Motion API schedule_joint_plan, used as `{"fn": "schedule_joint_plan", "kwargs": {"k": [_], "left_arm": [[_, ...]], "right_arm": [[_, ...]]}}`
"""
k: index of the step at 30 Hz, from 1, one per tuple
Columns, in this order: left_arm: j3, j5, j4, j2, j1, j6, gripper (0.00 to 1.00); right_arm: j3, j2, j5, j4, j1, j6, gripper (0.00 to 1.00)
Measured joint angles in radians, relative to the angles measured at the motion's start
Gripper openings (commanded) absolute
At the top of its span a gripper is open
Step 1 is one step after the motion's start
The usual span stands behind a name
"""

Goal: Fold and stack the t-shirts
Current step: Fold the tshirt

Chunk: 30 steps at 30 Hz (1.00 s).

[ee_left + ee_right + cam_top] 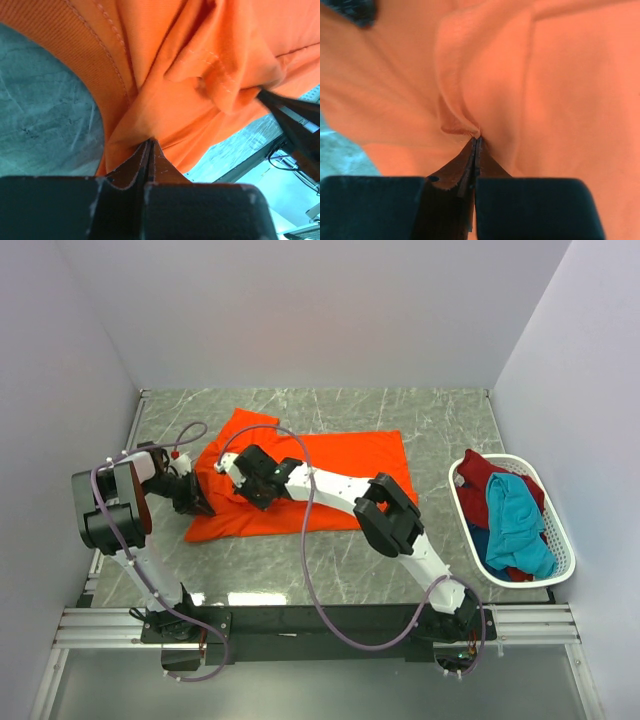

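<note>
Top external view: the orange t-shirt (340,475) lay spread on the grey marbled table (420,410), left of centre and in front of both arms.
Long axis: it ran left to right across the table, slightly tilted. One sleeve pointed toward the far left corner.
Left fingers (146,156): pressed together, pinching a fold at the shirt's left end, on the near side.
Right fingers (470,161): pressed together, pinching a raised ridge of orange cloth, also at the shirt's left end, just beyond the left pinch.
Between the pinches: the cloth was bunched and creased, and the two grips sat near each other.
Left wrist view: stitched seam lines ran across the cloth.
Other t-shirts: teal (515,525), dark red (482,475) and blue (480,540) ones were heaped in the white basket (562,558) at the table's right side, well apart from the orange one.
</note>
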Motion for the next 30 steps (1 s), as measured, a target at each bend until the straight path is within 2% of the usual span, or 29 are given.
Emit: {"fn": "schedule_joint_plan", "kwargs": {"k": [6,8,9,11,13,15,17,21,25,30], "left_arm": [[0.0,-0.001,0.003,0.014,0.0,-0.004,0.01],[0.0,-0.001,0.003,0.014,0.0,-0.007,0.01],[0.0,-0.001,0.003,0.014,0.0,-0.007,0.01],[0.0,-0.001,0.003,0.014,0.0,-0.007,0.02],[0.0,0.0,0.003,0.014,0.0,-0.007,0.02],[0.0,0.001,0.003,0.013,0.0,-0.007,0.03],[0.0,0.001,0.006,0.01,0.0,-0.007,0.03],[0.004,0.001,0.018,-0.039,0.0,-0.007,0.06],[0.076,0.0,0.018,-0.09,-0.01,-0.006,0.06],[0.133,-0.019,0.04,-0.1,-0.051,-0.007,0.06]], "right_arm": [[0.012,0.0,0.021,0.011,-0.068,0.001,0.0],[0.035,0.001,0.028,0.008,-0.095,0.004,0.03],[0.058,0.006,0.032,0.006,-0.107,0.008,0.16],[0.106,0.019,0.042,0.009,-0.132,0.019,0.33],[0.128,0.023,0.06,0.016,-0.151,0.03,0.43],[0.129,0.023,0.072,0.016,-0.162,0.039,0.43],[0.128,0.023,0.079,0.013,-0.166,0.052,0.43],[0.121,0.013,0.058,-0.007,-0.169,0.075,0.28],[0.068,-0.045,-0.04,-0.053,-0.174,0.095,0.17],[0.048,-0.09,-0.175,-0.123,-0.174,0.109,0.07]]}}
